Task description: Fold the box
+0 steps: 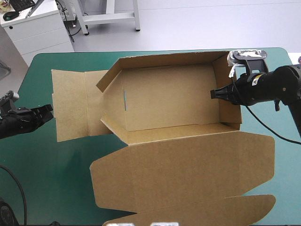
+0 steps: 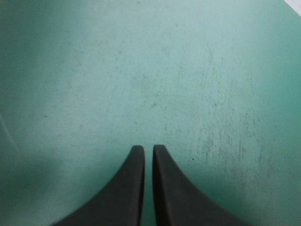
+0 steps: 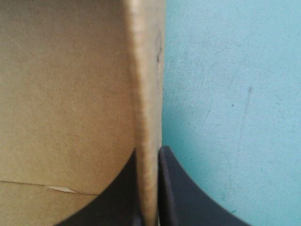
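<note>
Pinching the right wall of the brown box [image 1: 169,99] in the right gripper [image 3: 150,153], board between its jaws; holding the left gripper [image 2: 148,148] closed on nothing over the teal-green cover [image 2: 141,66], beside the left flap. Lying mid-table, walls partly raised, lid flat on the near side. Probably handling light and stiff (bending at creases only), best gripped by wall edges. Showing no readable writing.

The box [image 1: 169,99] sits in the middle of the table [image 1: 42,155], lid flat toward the near edge, a flap toward the left edge. The right gripper [image 1: 214,94] straddles its right wall; the left gripper [image 1: 49,110] waits just beside that flap.
</note>
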{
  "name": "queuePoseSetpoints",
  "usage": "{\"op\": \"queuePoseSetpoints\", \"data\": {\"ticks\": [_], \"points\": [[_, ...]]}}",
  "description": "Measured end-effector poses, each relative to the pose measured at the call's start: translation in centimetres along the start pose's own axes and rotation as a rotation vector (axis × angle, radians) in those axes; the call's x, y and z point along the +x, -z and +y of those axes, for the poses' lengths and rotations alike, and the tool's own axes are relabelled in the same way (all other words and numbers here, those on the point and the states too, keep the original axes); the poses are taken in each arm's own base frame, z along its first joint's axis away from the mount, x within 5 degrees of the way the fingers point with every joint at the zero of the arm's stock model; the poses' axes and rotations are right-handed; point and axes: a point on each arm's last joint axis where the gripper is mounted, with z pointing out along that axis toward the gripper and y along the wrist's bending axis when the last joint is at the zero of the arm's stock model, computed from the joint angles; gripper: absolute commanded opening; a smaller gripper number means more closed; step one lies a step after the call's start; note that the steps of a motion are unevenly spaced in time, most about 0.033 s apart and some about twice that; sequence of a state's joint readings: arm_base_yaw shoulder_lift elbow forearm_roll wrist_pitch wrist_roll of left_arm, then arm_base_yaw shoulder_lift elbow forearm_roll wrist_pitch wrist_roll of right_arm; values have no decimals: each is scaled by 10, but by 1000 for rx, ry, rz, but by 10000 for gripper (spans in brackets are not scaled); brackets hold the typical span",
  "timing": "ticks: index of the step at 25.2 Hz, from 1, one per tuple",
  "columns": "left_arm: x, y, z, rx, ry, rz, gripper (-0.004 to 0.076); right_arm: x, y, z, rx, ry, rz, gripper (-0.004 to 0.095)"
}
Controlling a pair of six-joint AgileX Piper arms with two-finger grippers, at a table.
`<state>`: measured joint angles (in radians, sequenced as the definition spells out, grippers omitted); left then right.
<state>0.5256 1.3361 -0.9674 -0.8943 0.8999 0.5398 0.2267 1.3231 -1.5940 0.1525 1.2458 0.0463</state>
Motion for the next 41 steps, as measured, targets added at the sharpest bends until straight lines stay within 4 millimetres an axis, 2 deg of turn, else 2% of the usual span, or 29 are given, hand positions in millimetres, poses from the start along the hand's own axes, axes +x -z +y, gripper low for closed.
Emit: {"op": "queuePoseSetpoints", "data": {"ticks": [5,8,14,18,20,23,27,31,41], "points": [[2,0,-7,82,-18,17,400,-1,-6,-1,3,14,16,-5],[2,1,-9,105,-25,25,476,-3,-12,-2,6,17,29,-5],[3,-3,-20,271,-42,58,477,-4,-19,-2,3,15,48,-5],[6,-16,-19,302,-58,111,477,-4,-19,-1,-16,25,48,-5],[13,-27,-33,353,-117,167,477,-5,-22,-1,-21,29,52,-5],[31,-47,-62,459,-255,268,477,-9,-41,-3,-18,21,82,-5],[46,-60,-85,560,-323,333,476,-15,-60,-6,-6,18,83,-5],[47,-61,-97,632,-328,306,475,-18,-64,-8,13,26,64,-5],[45,-60,-108,703,-279,255,475,-20,-65,-14,77,56,47,-5]]}}
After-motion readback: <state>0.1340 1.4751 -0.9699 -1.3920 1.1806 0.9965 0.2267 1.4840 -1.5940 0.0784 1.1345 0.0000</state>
